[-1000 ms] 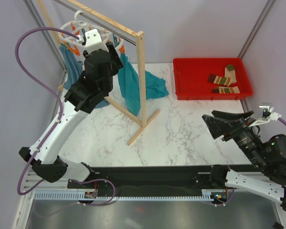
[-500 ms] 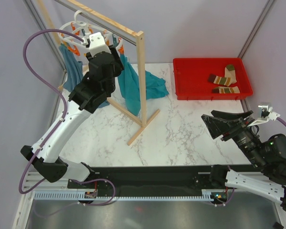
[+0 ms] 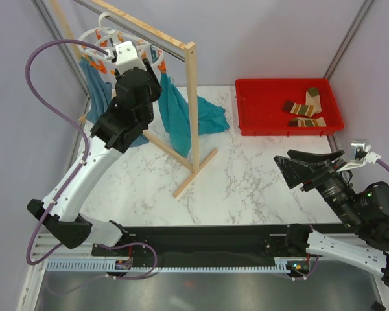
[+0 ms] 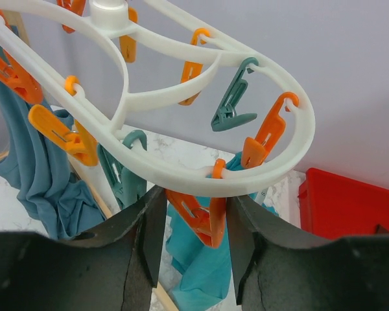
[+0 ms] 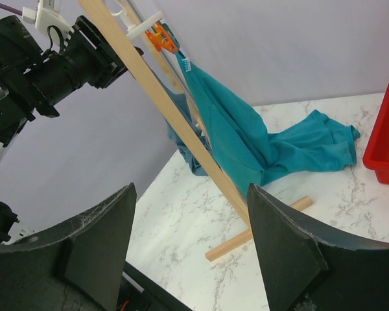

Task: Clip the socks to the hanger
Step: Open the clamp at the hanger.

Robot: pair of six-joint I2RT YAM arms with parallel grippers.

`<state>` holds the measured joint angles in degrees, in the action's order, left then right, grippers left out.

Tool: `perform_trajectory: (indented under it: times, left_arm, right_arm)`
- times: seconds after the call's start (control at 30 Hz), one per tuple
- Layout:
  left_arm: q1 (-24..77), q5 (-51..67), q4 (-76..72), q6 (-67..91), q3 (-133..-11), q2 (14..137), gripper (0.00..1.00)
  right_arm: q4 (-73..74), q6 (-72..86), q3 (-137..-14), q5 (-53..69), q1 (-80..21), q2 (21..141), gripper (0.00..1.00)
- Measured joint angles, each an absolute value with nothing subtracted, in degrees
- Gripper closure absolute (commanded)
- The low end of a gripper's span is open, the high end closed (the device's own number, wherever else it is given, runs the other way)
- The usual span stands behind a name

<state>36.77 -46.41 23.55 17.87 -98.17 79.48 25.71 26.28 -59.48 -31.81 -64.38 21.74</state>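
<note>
While two striped socks (image 3: 305, 110) lie in a red tray (image 3: 279, 82) on the desk (image 3: 246, 188), well to the right of the hanger (image 4: 181, 172), the left claw (image 4: 196, 194) reaches up just beneath that hanger's white ring. Its jaws stand apart on either side of one orange clip (image 4: 198, 217), with no squeeze evident. The right claw (image 5: 189, 194), jaws wide and empty, hovers over the desk far to the hanger's right. Small, soft and light, the socks would likely flop and fold when lifted; a pinch across the cuff, both layers together, looks the surest hold. The hanger, thin plastic hooked over a wooden rack (image 3: 193, 110), would probably swing under any push, so the sprung clip needs steadying.
</note>
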Motion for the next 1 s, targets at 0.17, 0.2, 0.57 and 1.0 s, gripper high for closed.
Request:
perform_trajectory:
  times: [0.17,0.2,0.57,1.0]
  left_arm:
    - [36.5,-46.2,23.0,17.3,-98.0,79.4,0.71]
    - [36.4,-46.2,22.6,17.1,-97.7,79.3,0.81]
    - [36.3,-44.3,21.7,15.6,-95.5,77.0,0.98]
    - [36.3,-41.1,25.4,15.5,-96.5,76.5,0.98]
  right_arm:
    - [25.7,26.3,-59.5,-31.8,-64.4,21.7,0.22]
    - [25.7,26.3,-59.5,-31.8,-64.4,21.7,0.23]
    - [27.5,27.8,-59.4,-35.2,-64.4,22.3,0.23]
    - [31.5,28.6,-62.5,-31.1,-64.4,37.2,0.33]
